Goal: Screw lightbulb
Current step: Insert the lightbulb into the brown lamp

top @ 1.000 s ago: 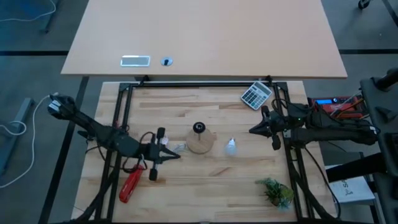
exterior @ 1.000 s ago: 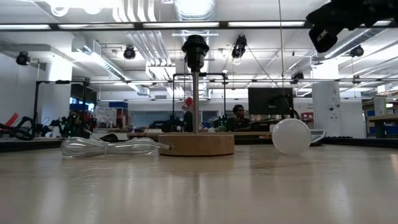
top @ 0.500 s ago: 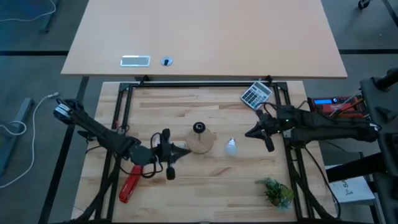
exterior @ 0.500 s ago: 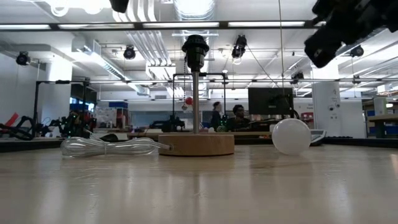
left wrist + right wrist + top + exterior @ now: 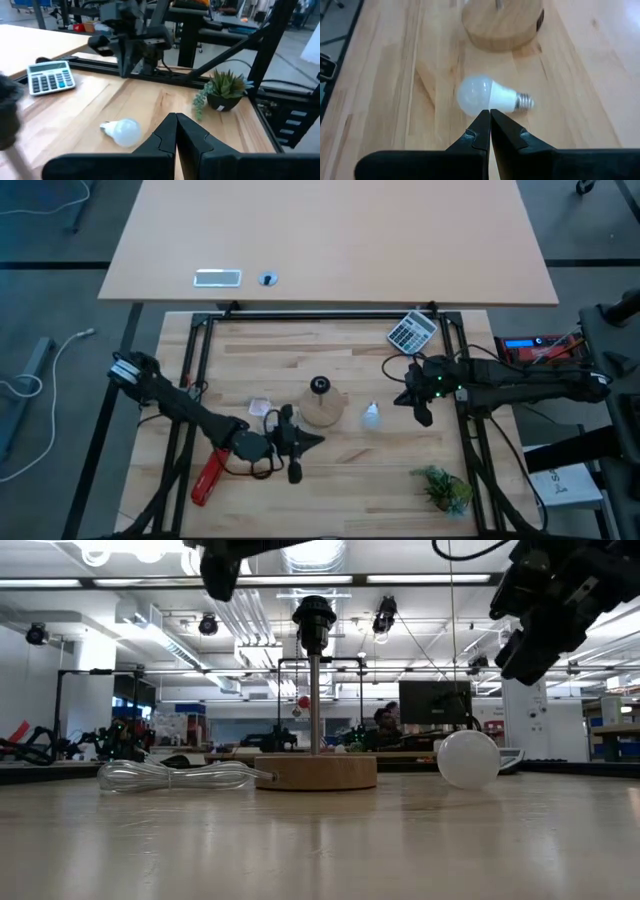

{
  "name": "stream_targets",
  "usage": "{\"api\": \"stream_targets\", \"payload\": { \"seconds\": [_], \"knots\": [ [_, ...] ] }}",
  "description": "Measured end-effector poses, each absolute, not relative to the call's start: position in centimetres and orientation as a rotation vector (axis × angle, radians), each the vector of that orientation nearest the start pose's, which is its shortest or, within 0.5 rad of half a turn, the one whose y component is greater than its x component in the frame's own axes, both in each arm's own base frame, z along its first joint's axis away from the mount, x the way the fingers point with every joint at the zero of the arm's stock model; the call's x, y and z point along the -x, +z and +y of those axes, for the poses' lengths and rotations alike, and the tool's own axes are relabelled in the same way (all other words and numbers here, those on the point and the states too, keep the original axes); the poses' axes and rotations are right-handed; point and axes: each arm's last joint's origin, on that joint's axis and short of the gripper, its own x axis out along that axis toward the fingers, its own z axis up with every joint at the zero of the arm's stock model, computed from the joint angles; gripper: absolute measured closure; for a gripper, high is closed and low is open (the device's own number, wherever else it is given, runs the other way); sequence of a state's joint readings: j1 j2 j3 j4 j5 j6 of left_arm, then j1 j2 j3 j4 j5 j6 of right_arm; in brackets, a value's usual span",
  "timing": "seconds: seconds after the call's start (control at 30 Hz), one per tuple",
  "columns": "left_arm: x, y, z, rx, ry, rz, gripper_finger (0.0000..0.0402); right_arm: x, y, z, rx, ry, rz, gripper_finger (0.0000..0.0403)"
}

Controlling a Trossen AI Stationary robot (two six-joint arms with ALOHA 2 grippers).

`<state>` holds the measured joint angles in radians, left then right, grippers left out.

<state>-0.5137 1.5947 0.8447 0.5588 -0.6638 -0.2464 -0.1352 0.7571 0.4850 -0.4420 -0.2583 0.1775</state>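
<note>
The lightbulb (image 5: pixel 371 417) (image 5: pixel 487 97) is small and white and lies on its side on the table. Its silvery screw end (image 5: pixel 525 102) points toward the far edge. It is just right of the round wooden disc (image 5: pixel 321 410) with its upright black socket (image 5: pixel 313 615). My right gripper (image 5: pixel 400 398) (image 5: pixel 490 114) is shut and hovers above and right of the bulb, slanting down at it. My left gripper (image 5: pixel 320 440) (image 5: pixel 176 117) is shut and hangs in the air near the disc's near left side. It points toward the bulb (image 5: pixel 123 131).
A clear plastic scrap (image 5: pixel 260 408) lies left of the disc. A red-handled tool (image 5: pixel 210 477) lies under the left arm. A calculator (image 5: pixel 412 332) sits at the far right. A small potted plant (image 5: pixel 443 488) stands at the near right. Black frame rails border the table's sides.
My left gripper has moved down and toward the table's right and near edges, rolling as it went, and now sits beside the disc's near side. My right gripper has sunk and tipped down toward the bulb. Both have stayed shut. The bulb and disc have not moved.
</note>
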Motion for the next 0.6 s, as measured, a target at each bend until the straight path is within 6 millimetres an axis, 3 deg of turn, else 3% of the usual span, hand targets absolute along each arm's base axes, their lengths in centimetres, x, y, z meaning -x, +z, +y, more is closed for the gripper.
{"api": "stream_targets", "payload": {
  "seconds": [0.13,0.37,0.6],
  "knots": [
    [-32.0,22.8,-16.0,0.038,0.163,0.152,0.0402,-15.1,21.4,-1.1,-0.299,0.064,0.716,0.0394],
    [-35.8,25.6,-17.4,-0.173,0.196,0.201,0.0402,-13.9,22.5,-0.8,-0.216,-0.066,0.624,0.0394],
    [-38.5,24.2,-17.3,-0.289,0.321,0.456,0.0402,-12.6,22.8,-0.3,-0.301,-0.225,0.575,0.0394]
  ]
}}
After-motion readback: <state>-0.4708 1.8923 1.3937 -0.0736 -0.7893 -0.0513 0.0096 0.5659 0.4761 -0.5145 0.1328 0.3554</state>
